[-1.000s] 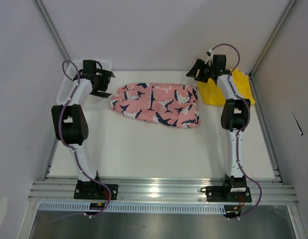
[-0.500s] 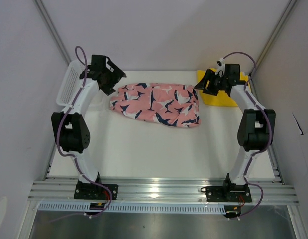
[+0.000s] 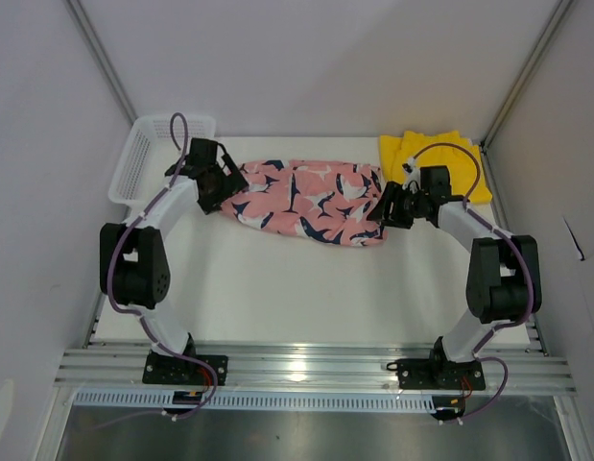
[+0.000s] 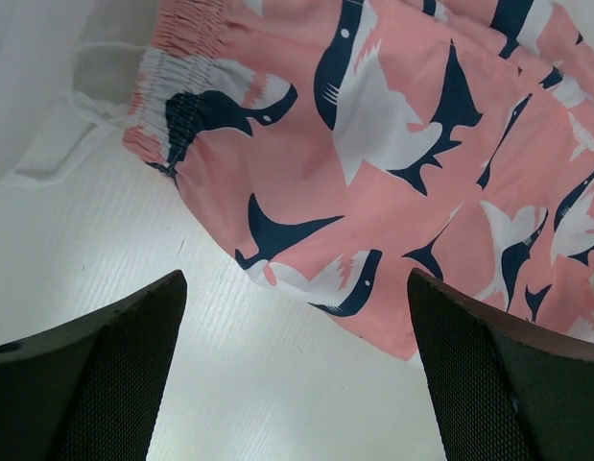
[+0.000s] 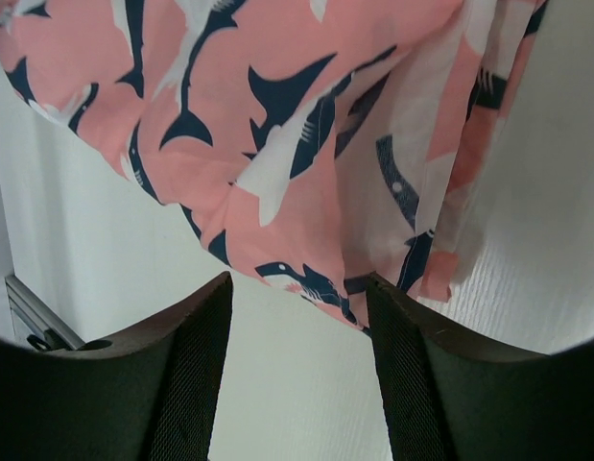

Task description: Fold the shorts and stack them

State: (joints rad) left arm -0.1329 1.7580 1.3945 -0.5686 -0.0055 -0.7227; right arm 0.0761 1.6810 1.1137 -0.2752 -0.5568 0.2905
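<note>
pink shorts (image 3: 301, 202) with navy-and-white print lie spread flat on the far half of the table (image 3: 297, 288), long axis running 9 to 3 o'clock. yellow shorts (image 3: 440, 158) lie in the 1 o'clock corner, just beside the pink pair's 3 o'clock end; touching or not, can't tell. white mesh basket (image 3: 143, 158) sits in the 10 o'clock corner. left tool (image 3: 220, 187) is at the 9 o'clock end of the pink shorts, spread wide, nothing in it. left wrist view: elastic waistband (image 4: 172, 106) at 11 o'clock, bare table between the fingers (image 4: 105, 384). right tool (image 3: 388, 206) is at the 3 o'clock end, also spread and empty. right wrist view: cloth edge lies just past the fingertips (image 5: 172, 384).
</note>
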